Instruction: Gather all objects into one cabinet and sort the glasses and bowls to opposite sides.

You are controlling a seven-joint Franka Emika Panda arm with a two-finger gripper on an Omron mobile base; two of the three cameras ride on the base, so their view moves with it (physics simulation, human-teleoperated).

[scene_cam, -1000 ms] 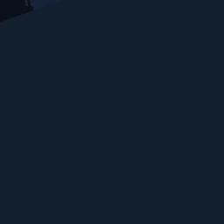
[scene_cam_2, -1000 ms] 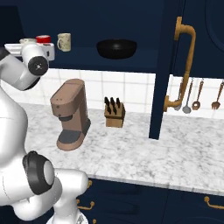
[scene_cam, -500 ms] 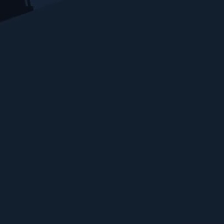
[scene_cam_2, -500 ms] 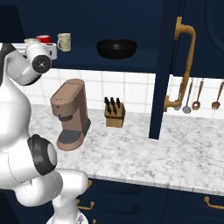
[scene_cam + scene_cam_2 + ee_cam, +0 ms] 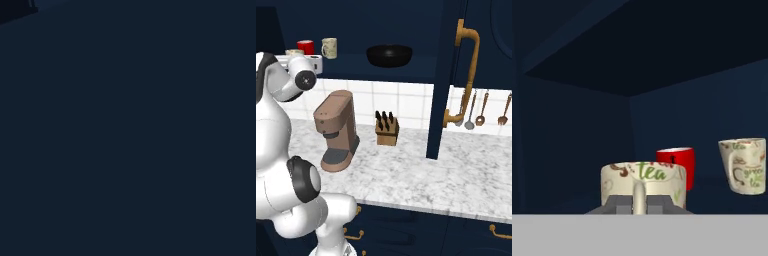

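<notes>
Directly before the fingers (image 5: pixel 639 206) on the cabinet shelf (image 5: pixel 376 70) stands a cream mug (image 5: pixel 643 184) lettered "tea", handle facing near; whether they clasp it cannot be told.

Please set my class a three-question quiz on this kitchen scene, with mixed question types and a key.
1. True or false: the black bowl sits on the counter.
2. How many cups are in the hand view?
3. What stands between the coffee machine and the door? A) toaster B) knife block C) kettle
Key: 1. False, it is on the shelf. 2. Three: near mug, right mug, red cup. 3. B.
</notes>
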